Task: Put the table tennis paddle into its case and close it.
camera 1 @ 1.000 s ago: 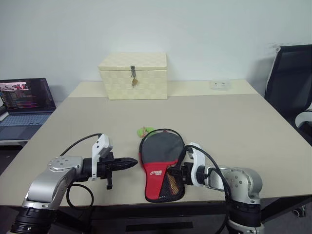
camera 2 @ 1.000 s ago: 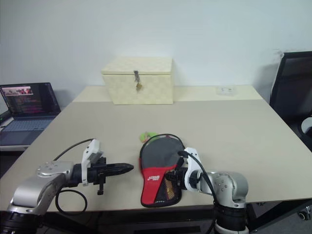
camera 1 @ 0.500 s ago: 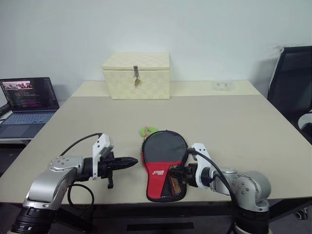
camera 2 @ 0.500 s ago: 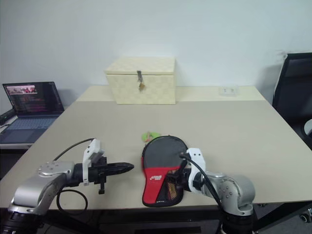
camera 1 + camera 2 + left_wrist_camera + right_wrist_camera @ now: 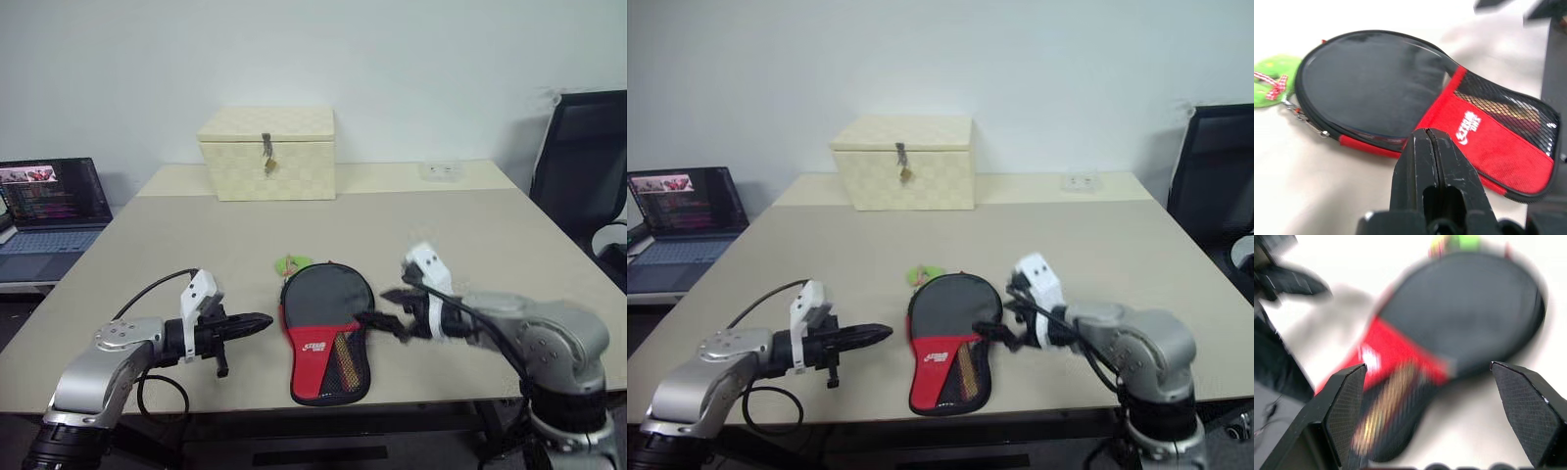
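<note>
The case (image 5: pixel 326 328), a black paddle-shaped pouch with a red panel, lies flat near the table's front edge, and its zip looks shut all round. The paddle is inside it; its light handle (image 5: pixel 340 354) shows through the mesh pocket (image 5: pixel 1508 108). A green charm (image 5: pixel 291 262) lies at the case's far end. My left gripper (image 5: pixel 266 320) is shut and empty, pointing at the case's left side from a short way off. My right gripper (image 5: pixel 384 309) hangs open above the table, just right of the case and holding nothing.
A cream latched box (image 5: pixel 267 152) stands at the back of the table (image 5: pixel 470 245). A small white object (image 5: pixel 441 169) lies at the back right. An open laptop (image 5: pixel 51 201) sits on a side desk to the left. A black chair (image 5: pixel 583 157) is at the right.
My right gripper has opened, come off the case's mesh end, and risen up and to the right while rolling. The left gripper and the case have stayed put.
</note>
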`<state>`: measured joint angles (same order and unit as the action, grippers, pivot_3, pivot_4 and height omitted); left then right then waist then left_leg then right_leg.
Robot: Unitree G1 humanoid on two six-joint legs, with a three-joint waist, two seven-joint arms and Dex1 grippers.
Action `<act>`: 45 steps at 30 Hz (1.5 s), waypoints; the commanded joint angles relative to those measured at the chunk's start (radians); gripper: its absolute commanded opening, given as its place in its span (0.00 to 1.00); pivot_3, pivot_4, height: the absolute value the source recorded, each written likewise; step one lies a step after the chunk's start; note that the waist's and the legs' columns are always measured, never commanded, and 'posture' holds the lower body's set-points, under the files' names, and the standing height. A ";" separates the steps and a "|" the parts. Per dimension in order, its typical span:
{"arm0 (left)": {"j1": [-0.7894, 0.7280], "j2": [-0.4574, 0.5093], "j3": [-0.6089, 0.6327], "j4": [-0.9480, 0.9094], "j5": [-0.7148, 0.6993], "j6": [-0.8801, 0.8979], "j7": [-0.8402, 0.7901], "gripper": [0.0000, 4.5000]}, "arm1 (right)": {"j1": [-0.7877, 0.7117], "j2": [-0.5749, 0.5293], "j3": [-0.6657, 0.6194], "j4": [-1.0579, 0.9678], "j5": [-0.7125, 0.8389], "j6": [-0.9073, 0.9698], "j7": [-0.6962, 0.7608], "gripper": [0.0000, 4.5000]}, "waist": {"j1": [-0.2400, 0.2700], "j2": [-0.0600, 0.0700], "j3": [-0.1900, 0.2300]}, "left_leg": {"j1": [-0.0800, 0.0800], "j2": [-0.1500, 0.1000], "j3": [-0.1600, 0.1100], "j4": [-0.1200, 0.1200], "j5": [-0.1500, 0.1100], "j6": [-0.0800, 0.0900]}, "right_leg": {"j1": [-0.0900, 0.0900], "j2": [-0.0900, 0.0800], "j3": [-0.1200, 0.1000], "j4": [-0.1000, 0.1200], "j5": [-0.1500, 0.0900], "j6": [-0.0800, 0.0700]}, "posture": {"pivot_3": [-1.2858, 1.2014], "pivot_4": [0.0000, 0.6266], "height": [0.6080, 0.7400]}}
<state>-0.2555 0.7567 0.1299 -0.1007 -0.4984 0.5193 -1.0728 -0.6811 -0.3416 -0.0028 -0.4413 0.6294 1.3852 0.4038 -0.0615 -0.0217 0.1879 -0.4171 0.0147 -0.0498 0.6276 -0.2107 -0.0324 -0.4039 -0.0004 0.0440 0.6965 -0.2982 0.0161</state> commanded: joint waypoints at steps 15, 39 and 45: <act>-0.361 -0.175 -0.058 0.452 0.231 -0.171 0.325 0.19 | 0.013 0.254 0.297 0.493 -0.339 -0.535 -0.006 1.00 | 0.032 -0.001 0.000 | -0.003 -0.002 -0.002 0.002 0.000 0.000 | 0.000 -0.002 -0.003 0.001 0.003 -0.003 | 0.52 0.24 1.00; -0.930 -0.400 -0.126 1.431 0.530 -0.384 0.454 0.92 | 0.057 0.274 0.280 0.394 -0.357 -0.445 -0.064 1.00 | 0.022 -0.004 -0.002 | -0.004 -0.004 -0.002 0.002 0.000 0.000 | -0.001 0.000 -0.003 0.001 0.003 -0.002 | 0.52 0.24 1.00; -0.919 -0.416 -0.112 1.436 0.544 -0.383 0.471 0.47 | 0.050 0.260 0.292 0.378 -0.385 -0.478 -0.062 1.00 | 0.022 -0.004 -0.002 | -0.003 -0.004 -0.002 0.003 0.000 0.000 | -0.001 0.000 -0.003 0.002 0.003 -0.002 | 0.52 0.24 1.00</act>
<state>-1.1654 0.3372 0.0114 1.3322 0.0309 0.1420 -0.6206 -0.6261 -0.0780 0.2942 -0.0250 0.2544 0.9260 0.3431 -0.0394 -0.0253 0.1859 -0.4205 0.0108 -0.0516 0.6302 -0.2104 -0.0329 -0.4048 -0.0005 0.0407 0.6981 -0.2948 0.0137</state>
